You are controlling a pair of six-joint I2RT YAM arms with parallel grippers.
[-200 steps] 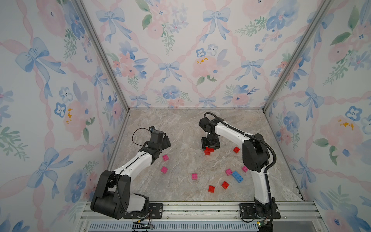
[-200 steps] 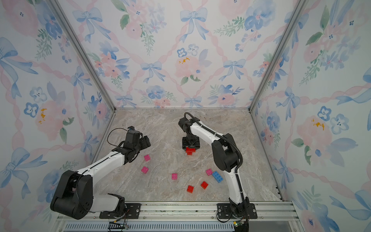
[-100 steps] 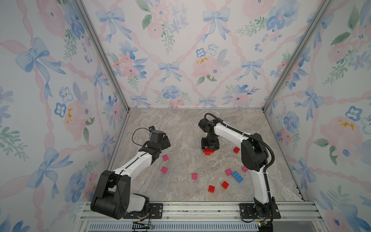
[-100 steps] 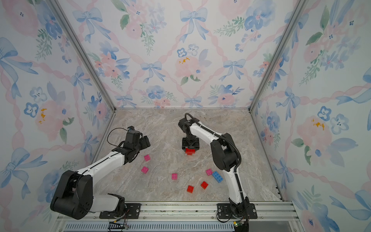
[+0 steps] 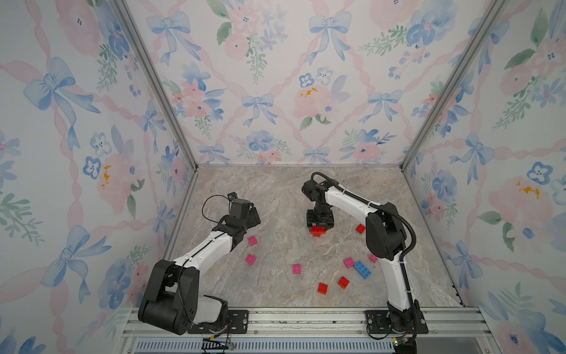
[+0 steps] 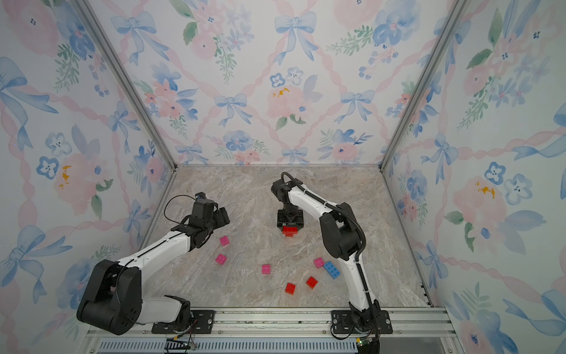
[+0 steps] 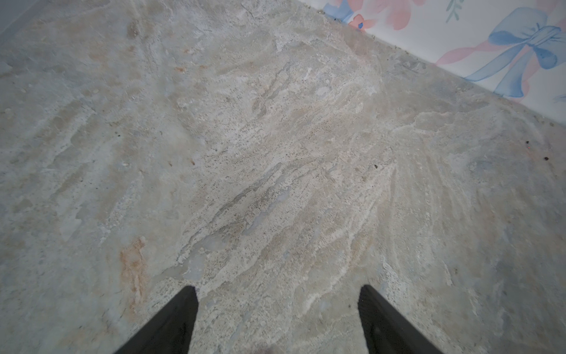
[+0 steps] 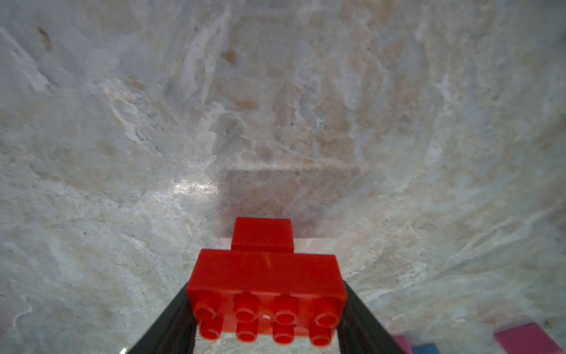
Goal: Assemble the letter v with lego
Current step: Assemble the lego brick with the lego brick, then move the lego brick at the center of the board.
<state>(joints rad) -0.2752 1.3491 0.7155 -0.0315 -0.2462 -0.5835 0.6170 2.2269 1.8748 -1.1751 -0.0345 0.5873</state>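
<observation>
The right gripper (image 8: 266, 289) is partly closed on the long red brick (image 8: 266, 275), with one finger (image 8: 171, 318) against each short end and the studs facing the wrist camera. A squarish red brick (image 8: 262, 234) sits flush against the face opposite the studs, centred on the long brick's length. In both top views this pair hangs directly under the downward-pointing right gripper, near the middle of the marble table (image 5: 275, 190). Whether the lower brick touches the surface cannot be determined. The left gripper (image 7: 277, 288) has its jaws wide apart with nothing between them. Its wrist view shows only bare table and a strip of the floral wall (image 7: 490, 36). In the top views it hovers on the left side of the table, well apart from the held bricks. The remaining lego lies loose on the table:
- First pink brick (image 5: 252, 240), just beside the left forearm.
- Second pink brick (image 5: 250, 259), near the first, toward the front rail (image 5: 306, 315).
- Third pink brick (image 5: 296, 268), near the front centre.
- Fourth pink brick (image 5: 349, 262), just beside the blue brick (image 5: 362, 270).
- Fifth pink brick (image 5: 373, 258), partly hidden by the right arm.
- Two red square bricks (image 5: 343, 282) (image 5: 322, 288), near each other toward the front.
- One further red square brick (image 5: 360, 228), beside the right arm's elbow
</observation>
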